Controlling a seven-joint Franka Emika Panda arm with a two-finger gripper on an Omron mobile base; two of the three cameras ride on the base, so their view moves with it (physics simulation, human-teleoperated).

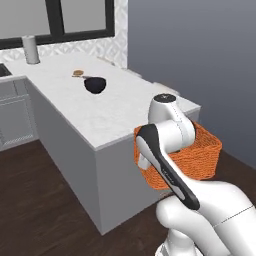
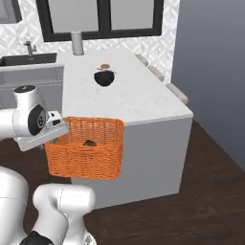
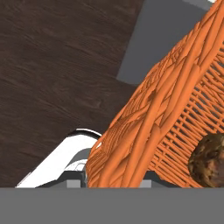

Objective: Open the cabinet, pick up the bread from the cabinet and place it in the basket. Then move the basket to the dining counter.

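Observation:
The orange wicker basket hangs in the air beside the near end of the dining counter, its rim roughly level with the marble top. The bread lies inside it on the bottom. My gripper is shut on the basket's left wall, near the rim. In the hand view the woven wall slants up to the right from between the fingers and hides their tips. In the left base view my own arm covers the gripper. The cabinet is in view at the left.
A black bowl and a flat brown disc sit mid-counter. A grey cylinder stands at the far end. Stool seats line the counter's right side. A sink lies far left. Dark wood floor surrounds the counter.

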